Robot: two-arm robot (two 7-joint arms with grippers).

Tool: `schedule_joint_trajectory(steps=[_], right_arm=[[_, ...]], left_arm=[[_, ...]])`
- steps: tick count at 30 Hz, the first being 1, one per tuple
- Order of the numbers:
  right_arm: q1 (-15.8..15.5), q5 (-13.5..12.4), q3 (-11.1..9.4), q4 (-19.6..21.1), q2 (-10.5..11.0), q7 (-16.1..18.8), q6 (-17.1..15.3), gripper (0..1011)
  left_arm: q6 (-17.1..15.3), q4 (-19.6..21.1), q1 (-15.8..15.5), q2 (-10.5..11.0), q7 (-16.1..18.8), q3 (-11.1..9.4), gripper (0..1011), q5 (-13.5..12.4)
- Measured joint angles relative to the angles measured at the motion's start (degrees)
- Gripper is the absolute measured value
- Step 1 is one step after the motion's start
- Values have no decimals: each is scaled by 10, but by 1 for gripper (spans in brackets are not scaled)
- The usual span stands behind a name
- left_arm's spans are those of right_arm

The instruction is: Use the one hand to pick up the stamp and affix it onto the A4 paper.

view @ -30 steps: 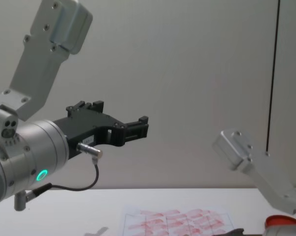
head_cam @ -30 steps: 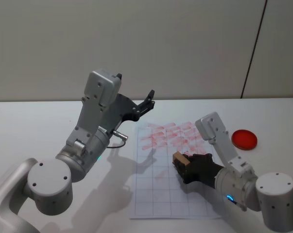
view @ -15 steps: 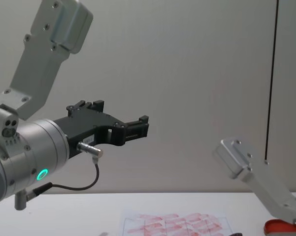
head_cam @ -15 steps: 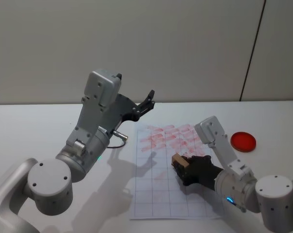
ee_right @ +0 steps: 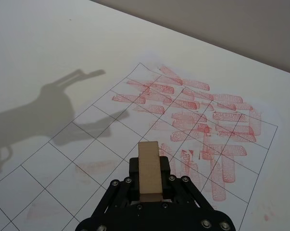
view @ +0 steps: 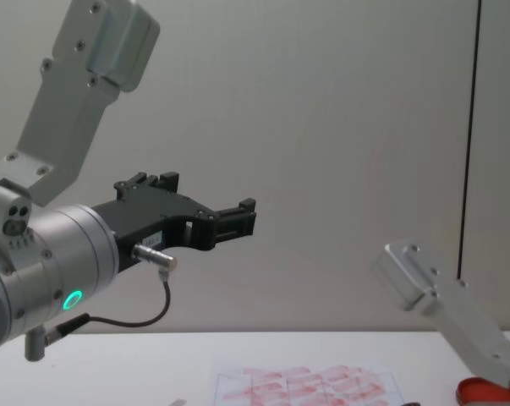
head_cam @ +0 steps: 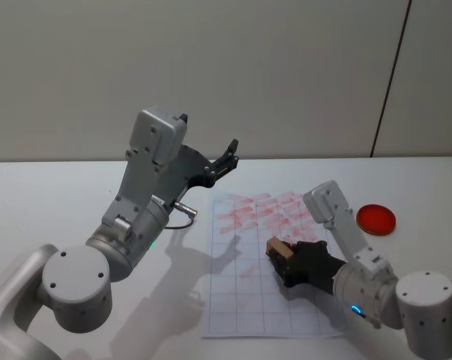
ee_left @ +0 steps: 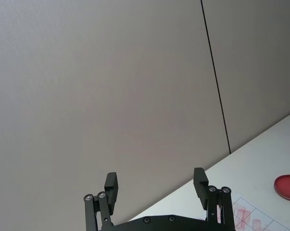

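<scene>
Sinking a little since a second ago, the right arm's silver forearm is sitting lower in the chest view, while the stamp it carries is staying over much the same grid square.

At left, the left gripper (head_cam: 224,160) is hanging high above the white table (head_cam: 53,195), clear of the work, its two black fingers (ee_left: 111,185) standing well apart and pointing toward the wall. It is touching nothing.

At centre, the A4 paper (head_cam: 244,304) is lying flat on the table, with red stamp marks crowding its far rows and the near squares mostly bare.

Right of centre, the right gripper (head_cam: 284,260) is reaching in low over the sheet, its jaws clamped on the stamp (head_cam: 276,246). The tan wooden block is jutting forward from between the fingers, over the middle of the paper and just short of the marked rows (whether its face is pressing on the sheet cannot be told).

At far right, the red ink pad (head_cam: 376,217) is resting on the table just beyond the paper's right edge, apart from it.
</scene>
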State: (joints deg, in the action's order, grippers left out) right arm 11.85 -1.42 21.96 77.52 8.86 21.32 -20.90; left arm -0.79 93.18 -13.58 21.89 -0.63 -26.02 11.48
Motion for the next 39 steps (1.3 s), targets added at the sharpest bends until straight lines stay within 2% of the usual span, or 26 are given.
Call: schedule_joint_trajectory(steps=[8,16,22,27,39], right_arm=[[-1,-22,-9,21,2,-13,3,220],[5,-58,-23,71,3,-34,10,220],[9,-90,-37,109,6,-61,11,220],[10,-106,-47,127,9,-81,5,220],[5,-113,-71,144,27,-143,-33,220]], left_arm=[[0,0,0,0,0,0,1001,0],[0,0,0,0,0,0,1001,0],[0,0,0,0,0,0,1001,0],[0,0,0,0,0,0,1001,0],[0,0,0,0,0,0,1001,0]])
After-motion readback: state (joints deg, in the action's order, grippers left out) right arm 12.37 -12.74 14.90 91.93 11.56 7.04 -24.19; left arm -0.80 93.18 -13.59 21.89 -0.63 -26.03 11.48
